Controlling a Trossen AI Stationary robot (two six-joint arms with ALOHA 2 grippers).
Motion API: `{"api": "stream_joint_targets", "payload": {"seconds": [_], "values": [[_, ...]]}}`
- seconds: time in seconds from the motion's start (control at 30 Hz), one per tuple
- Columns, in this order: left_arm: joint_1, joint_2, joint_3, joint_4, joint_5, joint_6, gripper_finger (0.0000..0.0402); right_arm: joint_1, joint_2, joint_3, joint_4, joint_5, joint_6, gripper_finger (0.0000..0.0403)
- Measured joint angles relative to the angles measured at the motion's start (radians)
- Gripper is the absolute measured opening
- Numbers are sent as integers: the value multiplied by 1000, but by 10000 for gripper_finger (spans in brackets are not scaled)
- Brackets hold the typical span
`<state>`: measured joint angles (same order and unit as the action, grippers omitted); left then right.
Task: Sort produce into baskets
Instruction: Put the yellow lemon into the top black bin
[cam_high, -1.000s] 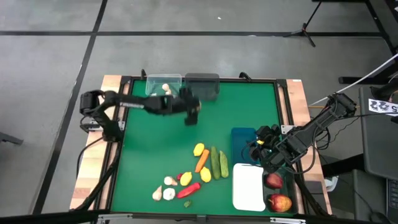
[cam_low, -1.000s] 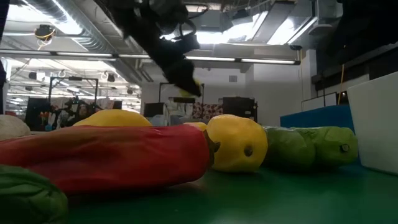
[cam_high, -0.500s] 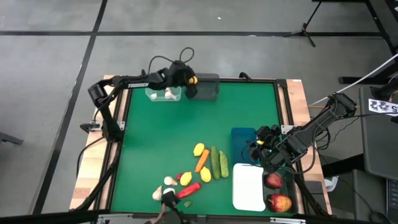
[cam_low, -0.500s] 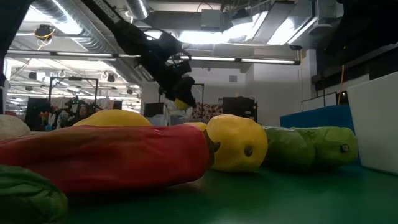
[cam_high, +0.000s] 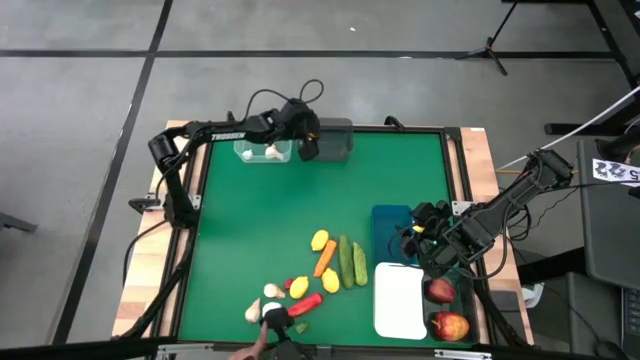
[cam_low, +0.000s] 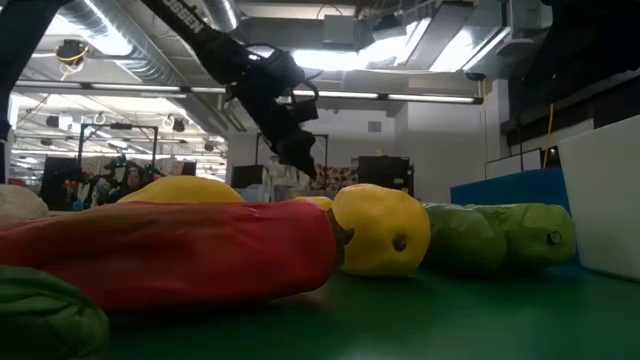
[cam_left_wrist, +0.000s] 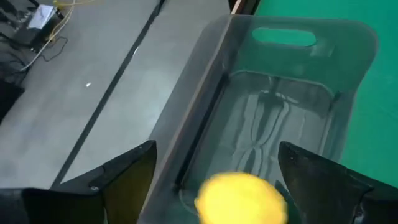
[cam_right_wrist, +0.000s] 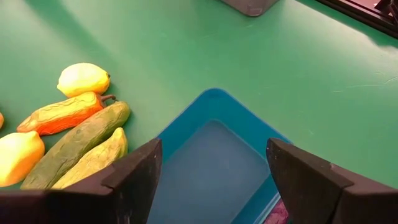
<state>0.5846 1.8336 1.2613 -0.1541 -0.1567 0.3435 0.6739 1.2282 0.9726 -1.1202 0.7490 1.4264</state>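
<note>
My left gripper (cam_high: 307, 131) hangs over the dark grey basket (cam_high: 330, 140) at the table's far edge, fingers (cam_left_wrist: 124, 177) spread wide, with a yellow lemon (cam_left_wrist: 241, 199) loose between them above the basket's floor; from the wrist view I cannot tell whether it touches either finger. Half a second ago that gripper sat just short of the basket with the lemon showing yellow at its tip; a second ago it was out over the green mat (cam_high: 300, 220).

My right gripper (cam_high: 420, 240) waits above the blue basket (cam_right_wrist: 214, 165), fingers parted and holding nothing, unmoved across the frames.

From above I count five containers: the clear basket (cam_high: 262, 150) holding two white bulbs (cam_high: 270, 152), the dark grey one beside it, the blue one, the white basket (cam_high: 399, 300), and a dark one (cam_high: 448, 310) at the near right with two red apples (cam_high: 450, 326).

Loose on the mat near the front: three more lemons (cam_high: 319, 240), one carrot (cam_high: 325, 258), two cucumbers (cam_high: 346, 262), one red pepper (cam_high: 304, 305), about three white bulbs (cam_high: 272, 291) and one small green piece (cam_high: 302, 326).

A hand (cam_high: 272, 322) reaches into that pile from the front edge, farther in than half a second ago.
</note>
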Motion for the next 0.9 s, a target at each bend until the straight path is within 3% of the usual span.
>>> {"api": "stream_joint_targets", "payload": {"seconds": [0.1,0.2,0.33,0.47,0.6,0.73,0.9], "values": [[-4,0,49,-90,12,-35,331,0,0,0,0,0,0,289],[-25,-10,78,-198,164,-112,324,0,0,0,0,0,0,289],[-127,-45,67,-312,374,-162,321,0,0,0,-1,-1,-1,289],[-277,-59,54,-450,448,-102,320,0,0,0,-4,0,-6,289],[-435,-60,54,-471,470,-80,320,0,0,0,-3,0,-18,289],[-572,-58,54,-388,433,-3,320,0,0,0,-3,0,-18,289],[-696,-55,48,-363,360,258,320,0,0,0,-2,-1,-19,289]]}}
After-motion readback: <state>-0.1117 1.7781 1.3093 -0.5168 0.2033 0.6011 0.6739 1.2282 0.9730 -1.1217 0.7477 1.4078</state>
